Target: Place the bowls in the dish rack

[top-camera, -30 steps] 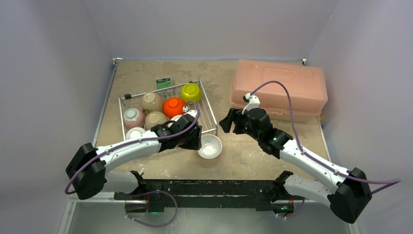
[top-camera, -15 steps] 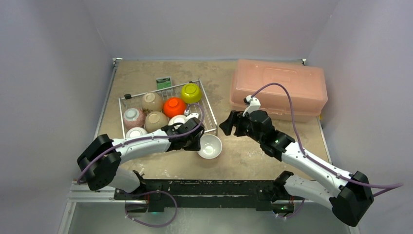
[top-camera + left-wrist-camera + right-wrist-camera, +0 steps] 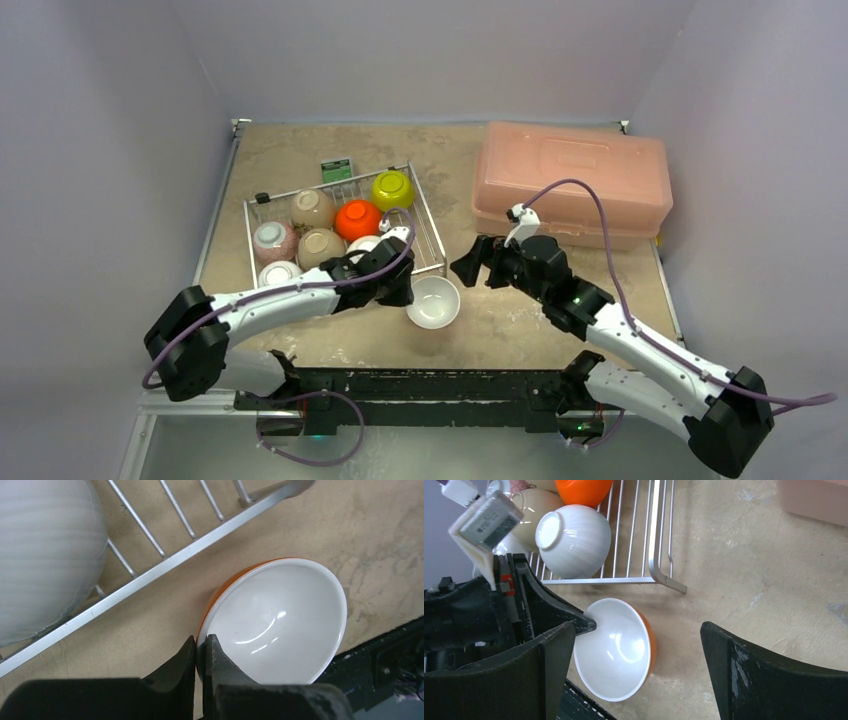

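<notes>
**Orange bowl shifts toward the near edge in the left gripper's pinch**

Since half a second ago the orange bowl has slid a little toward the near edge and tipped. The right gripper has drifted slightly nearer too.

The left gripper has its fingers drawn narrow on the bowl's rim, one pad inside on the white glaze and one outside on the orange wall. The bowl leans with its white inside turned up. It looks raised off the table, though no view settles whether its foot is clear. It sits just outside the near right corner of the dish rack, apart from the wire.

Inside that corner a white ribbed bowl lies mouth-down. Further in the rack are the second orange bowl, the lime-green bowl and several pale ones.

The right gripper's fingers are spread wide and hold nothing, above bare table right of the rack. The pink box stands behind it.
</notes>
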Robot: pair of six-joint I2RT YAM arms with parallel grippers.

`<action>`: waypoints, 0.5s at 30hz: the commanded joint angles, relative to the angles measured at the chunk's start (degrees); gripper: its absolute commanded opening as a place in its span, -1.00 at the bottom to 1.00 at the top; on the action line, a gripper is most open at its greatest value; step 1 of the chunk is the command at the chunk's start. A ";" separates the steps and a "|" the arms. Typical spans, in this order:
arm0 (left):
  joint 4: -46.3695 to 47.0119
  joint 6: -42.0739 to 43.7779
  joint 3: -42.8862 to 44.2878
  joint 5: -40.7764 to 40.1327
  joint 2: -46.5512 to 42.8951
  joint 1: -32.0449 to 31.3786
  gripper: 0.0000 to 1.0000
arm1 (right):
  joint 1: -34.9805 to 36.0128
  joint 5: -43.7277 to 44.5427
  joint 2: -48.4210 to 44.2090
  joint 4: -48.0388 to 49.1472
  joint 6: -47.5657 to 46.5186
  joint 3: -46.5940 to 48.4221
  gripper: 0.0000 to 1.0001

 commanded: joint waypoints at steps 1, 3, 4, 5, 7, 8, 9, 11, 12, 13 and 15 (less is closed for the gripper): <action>4.66 3.77 2.84 4.80 -5.39 -0.34 -1.00 | 0.09 -3.09 -4.12 1.69 3.03 -1.58 0.96; 4.49 4.82 4.97 5.34 -6.39 -0.26 -1.00 | 0.05 -4.34 -6.42 2.18 4.92 -2.10 0.96; 4.27 5.32 5.97 5.52 -6.67 -0.24 -1.00 | 0.05 -4.65 -7.39 2.49 5.90 -2.42 0.96; 4.10 5.78 7.09 5.65 -6.83 -0.16 -1.00 | 0.05 -4.89 -8.48 3.16 6.89 -2.92 0.96; 3.29 7.02 9.18 7.47 -6.42 0.86 -1.00 | 0.05 -4.34 -10.95 5.82 10.27 -4.80 0.96; 3.04 7.21 10.02 9.33 -6.17 2.09 -1.00 | 0.05 -3.83 -12.31 7.77 12.91 -6.09 0.96; 3.56 7.49 10.25 11.00 -6.03 3.23 -1.00 | 0.05 -3.58 -13.40 10.26 15.33 -7.56 0.96; 6.04 7.60 9.92 15.13 -6.18 6.19 -1.00 | 0.05 -2.74 -15.03 12.93 20.34 -9.95 0.96; 7.29 7.71 9.56 17.50 -6.16 7.75 -1.00 | 0.07 -2.67 -15.40 13.36 22.29 -10.78 0.96; 8.41 7.92 9.55 19.52 -6.08 9.24 -1.00 | 0.05 -2.64 -15.54 13.32 23.93 -11.27 0.96; 9.22 8.54 9.86 22.22 -5.77 11.18 -1.00 | 0.09 -2.03 -15.41 12.57 26.17 -11.68 0.96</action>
